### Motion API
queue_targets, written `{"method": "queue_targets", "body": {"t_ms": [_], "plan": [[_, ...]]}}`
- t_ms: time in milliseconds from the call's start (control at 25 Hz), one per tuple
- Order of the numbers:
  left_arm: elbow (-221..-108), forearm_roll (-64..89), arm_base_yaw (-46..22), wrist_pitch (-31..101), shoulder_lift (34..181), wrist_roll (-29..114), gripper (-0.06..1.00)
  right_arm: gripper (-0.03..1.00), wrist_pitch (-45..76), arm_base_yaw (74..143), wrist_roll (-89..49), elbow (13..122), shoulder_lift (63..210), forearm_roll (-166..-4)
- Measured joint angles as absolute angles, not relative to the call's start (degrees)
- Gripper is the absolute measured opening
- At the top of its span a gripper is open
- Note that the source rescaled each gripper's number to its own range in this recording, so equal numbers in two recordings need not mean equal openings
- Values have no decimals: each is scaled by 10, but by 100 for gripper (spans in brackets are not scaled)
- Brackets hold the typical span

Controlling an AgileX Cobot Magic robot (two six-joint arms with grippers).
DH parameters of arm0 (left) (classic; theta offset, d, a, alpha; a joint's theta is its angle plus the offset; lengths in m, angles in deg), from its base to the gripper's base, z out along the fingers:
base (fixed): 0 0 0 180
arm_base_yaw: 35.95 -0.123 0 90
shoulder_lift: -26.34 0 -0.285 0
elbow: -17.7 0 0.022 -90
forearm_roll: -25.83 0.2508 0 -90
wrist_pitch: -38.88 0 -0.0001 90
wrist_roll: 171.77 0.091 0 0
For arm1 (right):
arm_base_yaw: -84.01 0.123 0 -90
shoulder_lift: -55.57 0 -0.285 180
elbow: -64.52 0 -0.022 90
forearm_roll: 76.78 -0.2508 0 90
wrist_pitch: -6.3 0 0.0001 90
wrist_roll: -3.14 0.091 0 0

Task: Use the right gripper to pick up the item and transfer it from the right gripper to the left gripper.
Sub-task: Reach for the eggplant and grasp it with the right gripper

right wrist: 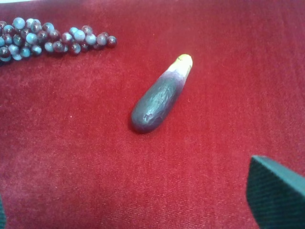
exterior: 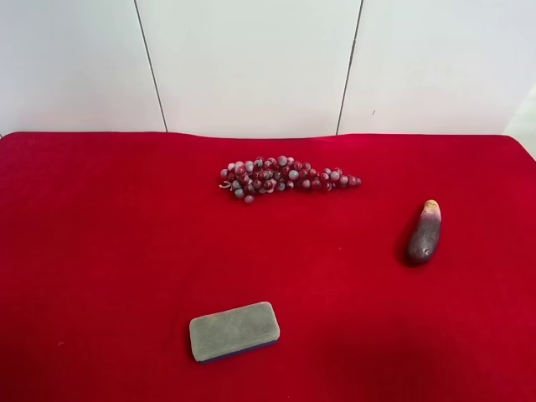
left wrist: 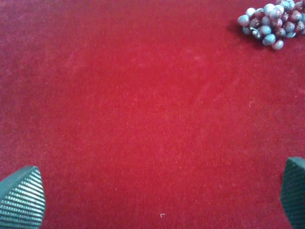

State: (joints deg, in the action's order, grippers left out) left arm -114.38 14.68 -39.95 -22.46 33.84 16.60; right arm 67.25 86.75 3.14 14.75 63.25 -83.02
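The item, a small dark purple-brown eggplant toy (exterior: 424, 236) with a pale yellow tip, lies on the red cloth at the exterior high view's right. No arm shows in that view. In the right wrist view the eggplant (right wrist: 159, 98) lies ahead of my right gripper (right wrist: 143, 210), which is open and empty; one fingertip (right wrist: 276, 191) is plain and the other is only a sliver at the frame edge. My left gripper (left wrist: 157, 200) is open and empty above bare red cloth, with both fingertips (left wrist: 21, 198) wide apart. The eggplant is out of the left wrist view.
A cluster of red-grey grapes (exterior: 285, 177) lies mid-table towards the back; it also shows in the right wrist view (right wrist: 47, 38) and the left wrist view (left wrist: 274, 21). A grey eraser block (exterior: 234, 331) lies near the front. A white panelled wall (exterior: 251, 59) stands behind the table.
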Motion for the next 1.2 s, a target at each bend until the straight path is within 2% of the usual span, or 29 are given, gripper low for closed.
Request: {"method": "queue_targets", "body": {"t_ms": [1200], "plan": [[-1144, 146, -399, -225, 338, 165, 100, 100, 672, 868, 31, 147, 633, -830]]}}
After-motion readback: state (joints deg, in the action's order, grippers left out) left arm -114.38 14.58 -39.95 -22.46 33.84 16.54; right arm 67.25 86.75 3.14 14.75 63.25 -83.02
